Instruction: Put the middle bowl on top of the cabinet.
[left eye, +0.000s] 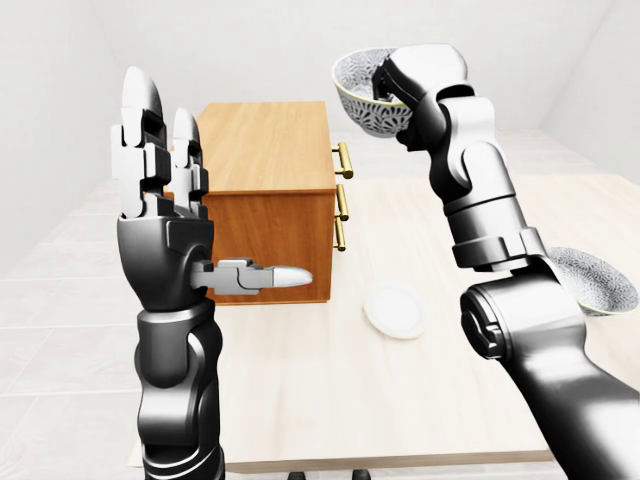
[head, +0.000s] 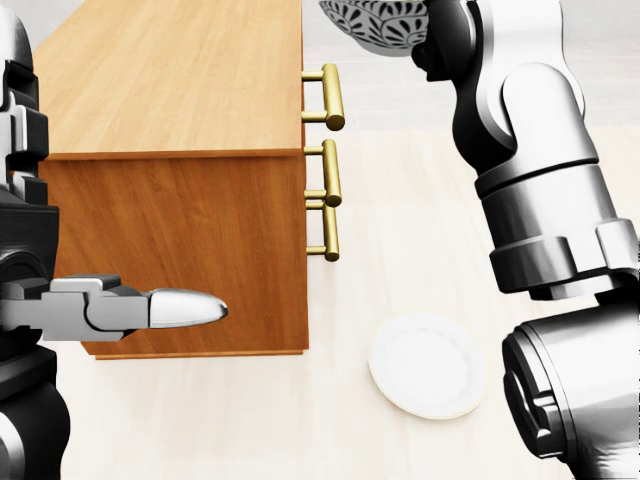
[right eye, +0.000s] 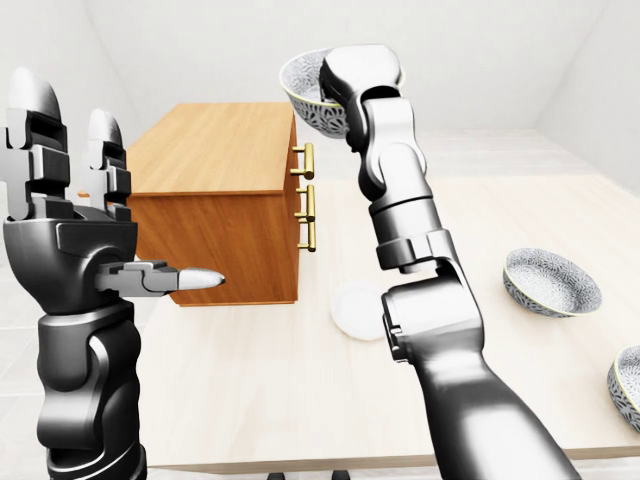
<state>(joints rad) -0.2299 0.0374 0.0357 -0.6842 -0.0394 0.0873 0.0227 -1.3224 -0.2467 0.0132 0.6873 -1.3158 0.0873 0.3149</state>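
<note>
The robot's left hand (left eye: 165, 228) stands raised at the left of the left-eye view, released and holding nothing: its two fingers (left eye: 140, 120) point straight up and its thumb juts out to the right. Past it, a wooden cabinet (left eye: 265, 150) stands on the pale table (right eye: 250, 400), toward the table's far left corner, with its brass handles (head: 330, 95) on the side that faces right. A white plate (head: 428, 365) lies flat on the table, near the cabinet's lower right corner in the head view and apart from it. Above and to the right of the handles, the right hand (left eye: 420, 68) is closed on the rim of the middle bowl (left eye: 372, 118), a patterned bowl with a yellow rim. The bowl hangs in the air, higher than the cabinet's top and just off its right edge, tilted so that its inside shows. Farther right in the right-eye view, a second patterned bowl (right eye: 552, 282) sits on the table near its right edge, and a third bowl (right eye: 628, 385) is cut by the picture's right edge.
</note>
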